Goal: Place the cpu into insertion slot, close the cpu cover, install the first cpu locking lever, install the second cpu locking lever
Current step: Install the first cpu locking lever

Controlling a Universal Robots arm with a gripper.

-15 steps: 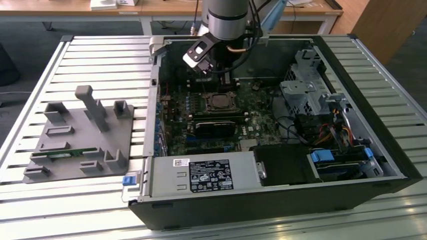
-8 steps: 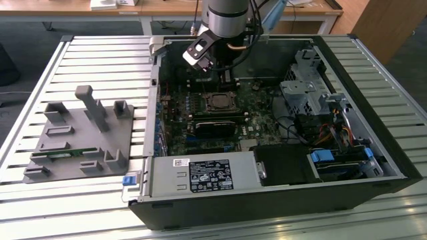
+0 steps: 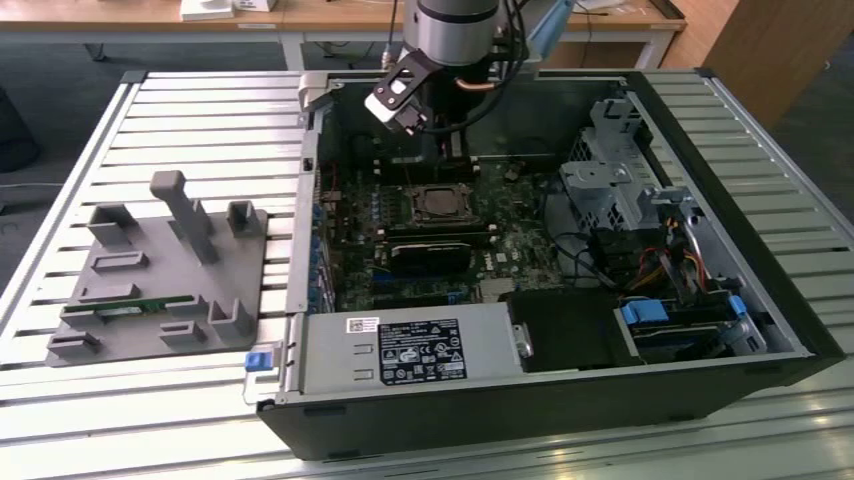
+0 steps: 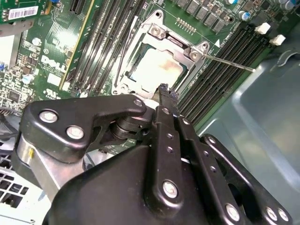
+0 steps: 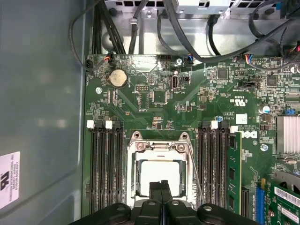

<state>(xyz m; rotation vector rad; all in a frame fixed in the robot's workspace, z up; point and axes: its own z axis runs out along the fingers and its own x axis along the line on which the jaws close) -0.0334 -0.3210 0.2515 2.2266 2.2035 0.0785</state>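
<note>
Cpu point(image 5: 158, 169) lies seated in the insertion slot point(image 5: 138, 180), just beyond the gripper point(image 5: 161, 183), whose fingers are pressed together.

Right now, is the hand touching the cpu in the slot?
Cannot tell. In the first wrist view the hand overlaps the cpu in line of sight, with neither contact nor a gap plain.

We see soft, even indoor light with faint shadows. The pale slatted table point(image 3: 174, 120) is bright; the inside of the computer case point(image 3: 534, 405) is dimmer. In the second wrist view the cpu point(image 4: 157, 72) shows whitish glare, and the close gripper point(image 4: 164, 89) is slightly blurred.
</note>
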